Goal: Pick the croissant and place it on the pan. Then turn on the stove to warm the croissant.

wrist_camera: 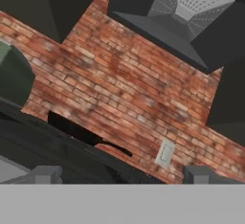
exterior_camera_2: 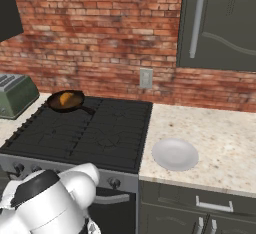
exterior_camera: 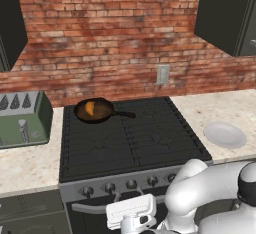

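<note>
One croissant [exterior_camera: 89,108] lying in pan [exterior_camera: 94,110], rear-left burner of stove [exterior_camera: 130,138]; one tool [wrist_camera: 122,175], released, low before the stove's knobs.

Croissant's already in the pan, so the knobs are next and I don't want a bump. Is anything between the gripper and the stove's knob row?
Nothing visible is. The gripper hangs open, low in front of the stove, just below its knob row; only the oven handle runs nearby. The croissant sits in the pan.
</note>
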Controlling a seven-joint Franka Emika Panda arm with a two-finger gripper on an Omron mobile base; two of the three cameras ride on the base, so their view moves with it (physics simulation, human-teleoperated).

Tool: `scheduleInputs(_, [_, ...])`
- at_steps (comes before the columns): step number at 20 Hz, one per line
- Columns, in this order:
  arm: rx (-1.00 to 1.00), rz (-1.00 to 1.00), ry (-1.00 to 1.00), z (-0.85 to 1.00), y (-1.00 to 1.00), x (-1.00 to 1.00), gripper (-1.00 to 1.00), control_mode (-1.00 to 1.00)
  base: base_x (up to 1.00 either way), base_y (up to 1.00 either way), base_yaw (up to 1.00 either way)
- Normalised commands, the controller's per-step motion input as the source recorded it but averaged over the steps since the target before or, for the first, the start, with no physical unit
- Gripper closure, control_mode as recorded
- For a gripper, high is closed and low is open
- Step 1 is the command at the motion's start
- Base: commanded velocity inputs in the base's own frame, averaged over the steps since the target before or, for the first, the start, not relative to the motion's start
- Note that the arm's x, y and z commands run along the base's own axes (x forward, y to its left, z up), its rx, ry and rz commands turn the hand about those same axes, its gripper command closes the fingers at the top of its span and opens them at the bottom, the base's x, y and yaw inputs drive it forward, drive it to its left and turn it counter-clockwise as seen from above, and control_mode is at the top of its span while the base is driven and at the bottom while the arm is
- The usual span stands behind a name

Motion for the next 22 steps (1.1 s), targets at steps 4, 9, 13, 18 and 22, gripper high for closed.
scheduleInputs(4, [0.00, 0.00, 0.02, -0.15, 0.15, 0.04, -1.00, -1.00, 0.00, 0.00, 0.00])
scheduleInputs(9, [0.00, 0.00, 0.02, -0.12, 0.24, 0.04, -1.00, -1.00, 0.00, 0.00, 0.00])
scheduleInputs(13, [0.00, 0.00, 0.01, -0.11, 0.19, 0.06, -1.00, -1.00, 0.00, 0.00, 0.00])
scheduleInputs(18, [0.00, 0.00, 0.00, -0.15, 0.02, 0.03, -1.00, -1.00, 0.00, 0.00, 0.00])
scheduleInputs(22, [0.00, 0.00, 0.00, -0.16, 0.00, 0.02, -1.00, -1.00, 0.00, 0.00, 0.00])
